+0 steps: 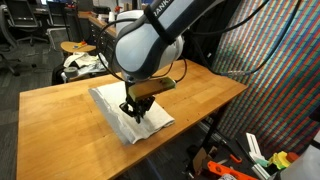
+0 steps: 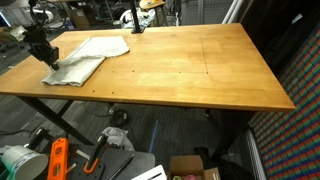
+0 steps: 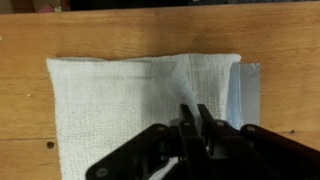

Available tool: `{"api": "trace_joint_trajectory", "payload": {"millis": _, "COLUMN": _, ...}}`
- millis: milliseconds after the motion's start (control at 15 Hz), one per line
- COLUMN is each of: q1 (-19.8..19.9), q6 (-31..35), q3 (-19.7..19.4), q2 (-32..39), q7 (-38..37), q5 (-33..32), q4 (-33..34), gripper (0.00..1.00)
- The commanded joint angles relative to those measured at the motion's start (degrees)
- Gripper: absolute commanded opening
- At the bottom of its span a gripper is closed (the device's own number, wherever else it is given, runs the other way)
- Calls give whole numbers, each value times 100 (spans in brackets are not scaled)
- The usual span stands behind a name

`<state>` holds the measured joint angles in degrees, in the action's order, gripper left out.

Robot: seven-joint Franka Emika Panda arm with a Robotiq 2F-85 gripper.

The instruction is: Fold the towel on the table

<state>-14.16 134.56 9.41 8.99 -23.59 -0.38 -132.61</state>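
Wrist view shows the white rectangular cloth towel [image 3: 120,95] lying flat on the smooth light-brown wooden table [image 3: 130,30], with its greyer edge band [image 3: 248,95] at the picture's right and strips of wood showing above and to the left. The black two-fingered tool [image 3: 195,118] has its fingers close together at the cloth's lower middle and appears to pinch a raised crease of the towel. In an exterior view the towel [image 1: 150,125] lies under the white robot arm [image 1: 150,45], one corner reaching close to the near edge of the table [image 1: 210,90]; a round wooden stool [image 1: 72,47] stands beyond the far edge. In an exterior view the towel [image 2: 95,50] sits at one end of the table [image 2: 200,70], the tool [image 2: 46,58] at its outer end near the edge, and most of the top stretches open away from it, room the wrist view cannot show. The wrist view shows how the fingers stand.
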Motion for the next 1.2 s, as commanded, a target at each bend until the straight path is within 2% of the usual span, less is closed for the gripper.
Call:
{"api": "trace_joint_trajectory", "payload": {"millis": 0, "q1": -26, "q6": 166, "q3": -28, "q2": -92, "q7": -257, "q5": -236, "q4": -43, "gripper": 13}}
{"api": "trace_joint_trajectory", "payload": {"millis": 667, "q1": -5, "q6": 100, "q3": 63, "q2": -518, "q7": -139, "q5": -135, "q4": -124, "gripper": 13}}
{"api": "trace_joint_trajectory", "payload": {"millis": 1133, "q1": 5, "q6": 112, "q3": 111, "q2": -420, "q7": -142, "q5": -190, "q4": -107, "gripper": 13}}
